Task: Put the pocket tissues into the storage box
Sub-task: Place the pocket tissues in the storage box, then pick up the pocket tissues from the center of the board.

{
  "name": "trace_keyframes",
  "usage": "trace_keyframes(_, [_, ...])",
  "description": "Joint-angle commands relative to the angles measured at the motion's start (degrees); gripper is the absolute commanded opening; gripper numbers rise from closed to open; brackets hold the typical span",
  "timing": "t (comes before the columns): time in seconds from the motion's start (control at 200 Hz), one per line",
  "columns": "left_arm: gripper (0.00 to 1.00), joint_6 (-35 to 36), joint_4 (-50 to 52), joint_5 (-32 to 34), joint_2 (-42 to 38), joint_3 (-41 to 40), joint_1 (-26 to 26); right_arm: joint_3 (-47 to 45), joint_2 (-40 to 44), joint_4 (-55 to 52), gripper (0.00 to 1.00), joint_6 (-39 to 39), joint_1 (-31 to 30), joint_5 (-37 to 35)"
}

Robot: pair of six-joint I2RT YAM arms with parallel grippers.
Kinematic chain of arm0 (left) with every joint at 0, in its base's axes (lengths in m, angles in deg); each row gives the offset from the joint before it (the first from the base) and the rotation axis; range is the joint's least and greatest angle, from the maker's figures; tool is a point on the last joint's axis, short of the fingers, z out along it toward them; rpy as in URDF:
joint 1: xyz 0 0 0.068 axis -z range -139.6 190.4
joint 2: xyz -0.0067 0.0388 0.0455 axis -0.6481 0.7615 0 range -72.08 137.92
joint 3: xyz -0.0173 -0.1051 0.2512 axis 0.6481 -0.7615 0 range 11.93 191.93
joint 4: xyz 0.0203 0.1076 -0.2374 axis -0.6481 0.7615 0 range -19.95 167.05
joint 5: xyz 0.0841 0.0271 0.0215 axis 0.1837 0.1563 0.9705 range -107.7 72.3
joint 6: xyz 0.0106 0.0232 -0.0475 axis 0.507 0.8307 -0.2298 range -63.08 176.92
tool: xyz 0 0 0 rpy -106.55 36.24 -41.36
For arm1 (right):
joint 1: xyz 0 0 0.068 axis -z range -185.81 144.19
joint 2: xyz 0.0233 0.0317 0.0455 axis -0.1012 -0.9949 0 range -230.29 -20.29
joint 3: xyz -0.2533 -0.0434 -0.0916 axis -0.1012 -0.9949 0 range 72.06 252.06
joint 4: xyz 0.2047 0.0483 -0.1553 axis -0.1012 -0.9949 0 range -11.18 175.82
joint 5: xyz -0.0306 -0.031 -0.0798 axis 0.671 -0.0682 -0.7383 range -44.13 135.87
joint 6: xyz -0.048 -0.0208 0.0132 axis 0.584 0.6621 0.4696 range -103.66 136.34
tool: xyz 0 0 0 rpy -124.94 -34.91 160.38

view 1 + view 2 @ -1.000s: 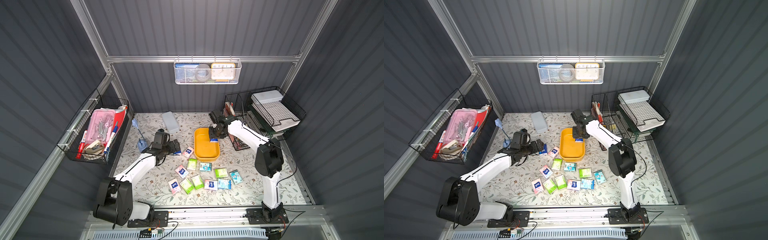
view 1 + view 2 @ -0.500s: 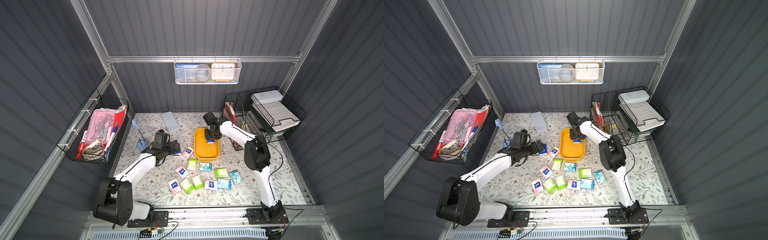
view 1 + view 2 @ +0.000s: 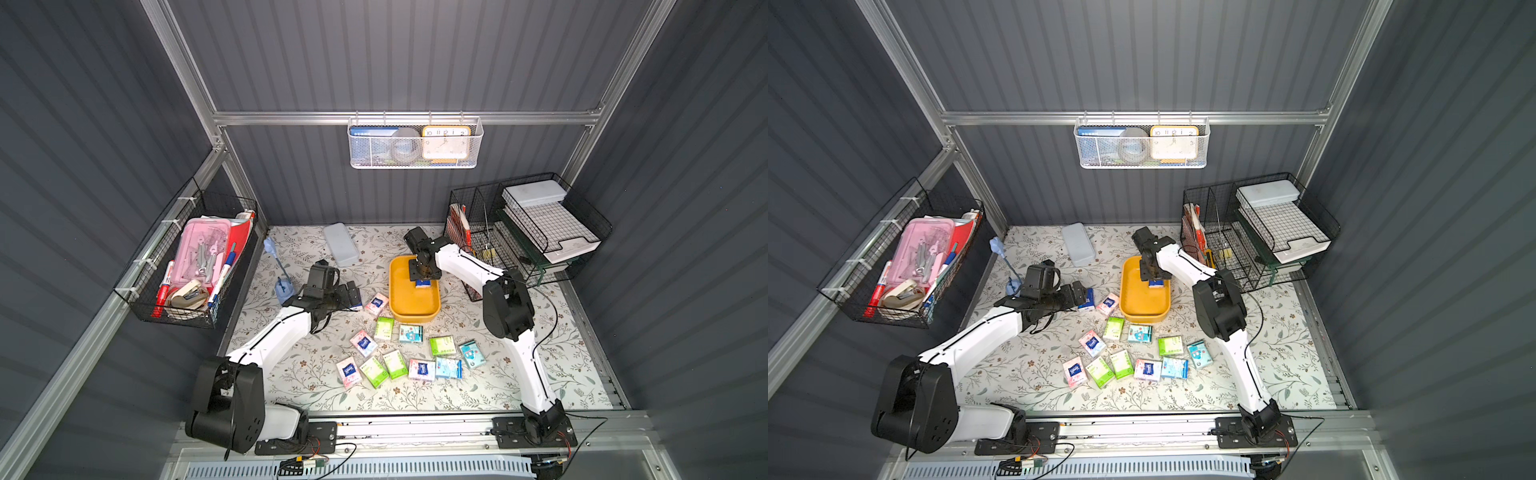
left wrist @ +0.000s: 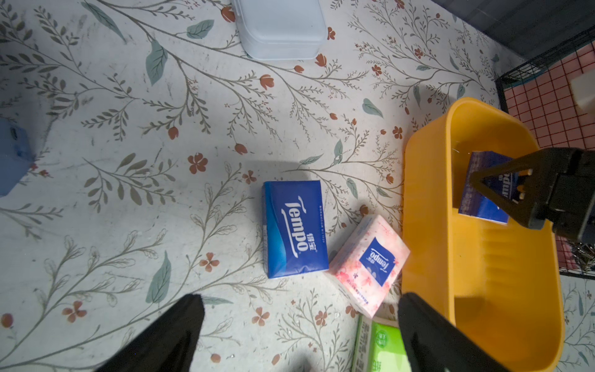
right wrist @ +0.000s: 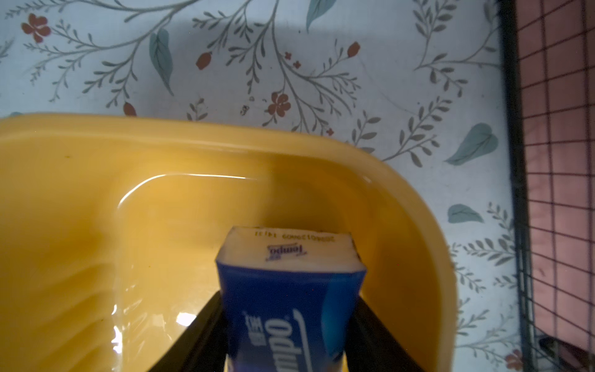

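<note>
1. So far, only one dark blue packet (image 5: 289, 309) is inside the yellow box (image 3: 411, 303). It stands on end in the rear half, and the rest of the box floor is bare.
2. The right fingers (image 5: 206, 338) are on both sides of that packet, loosening around it. I judge it delivered and just being let go.
3. The left fingers (image 4: 174, 335) are wide apart and hold nothing. They hover over the table (image 3: 316, 386), just short of a second dark blue packet (image 4: 294, 228) lying flat near the box.
4. A pink packet (image 4: 370, 261) lies just beside that one, close against the box's outer wall.
5. About ten more packets (image 3: 395, 364), green, pink and light blue, lie scattered on the table in front of the box, all outside it.
6. By my reckoning the task is barely begun. One packet is in and roughly a dozen are left to move.
</note>
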Motion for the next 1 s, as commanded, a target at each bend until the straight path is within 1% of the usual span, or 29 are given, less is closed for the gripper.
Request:
trace_keyframes(0.0, [0.99, 0.7, 2.2, 0.1, -1.7, 1.2, 0.2, 2.8, -0.7, -0.4, 0.6, -0.3, -0.3, -1.0])
trace_keyframes(0.115, [0.99, 0.7, 2.4, 0.2, -2.1, 1.2, 0.2, 3.9, 0.7, -1.3, 0.63, -0.2, -0.4, -1.2])
trace_keyframes(0.175, [0.99, 0.7, 2.5, 0.3, -2.3, 1.4, 0.2, 3.9, 2.1, -1.7, 0.66, 0.0, -0.4, -1.6])
trace_keyframes(0.26, [0.99, 0.8, 2.6, 0.3, -2.5, 1.7, 0.2, 3.9, 4.5, -3.0, 0.67, 0.5, -0.4, -1.8])
trace_keyframes(0.405, [0.99, 1.4, 2.7, 0.0, -2.1, 3.0, 0.2, 2.4, 10.2, -10.1, 0.67, 0.4, -0.4, -0.7])
trace_keyframes(0.46, [0.99, 1.7, 2.9, -0.2, -1.8, 3.7, 0.2, -1.7, 14.0, -11.1, 0.66, 0.6, -0.5, 0.8])
trace_keyframes(0.575, [0.99, 2.0, 2.4, -0.5, -1.1, 4.4, 0.2, -15.5, 25.2, -8.5, 0.66, 0.7, -0.6, 3.7])
trace_keyframes(0.64, [0.99, 3.7, 2.0, -0.5, -0.5, 4.8, 0.2, -21.3, 30.6, -9.2, 0.66, 1.1, -0.6, 5.3])
trace_keyframes(0.831, [0.99, 2.1, 2.3, -5.2, 2.2, 6.8, 0.2, -32.3, 42.9, -16.2, 0.66, 1.9, -0.7, 8.4])
trace_keyframes(0.996, [0.99, -0.1, 1.6, -6.3, 2.7, 7.0, 0.3, -42.2, 51.6, -17.8, 0.64, 0.6, -0.8, 9.8])
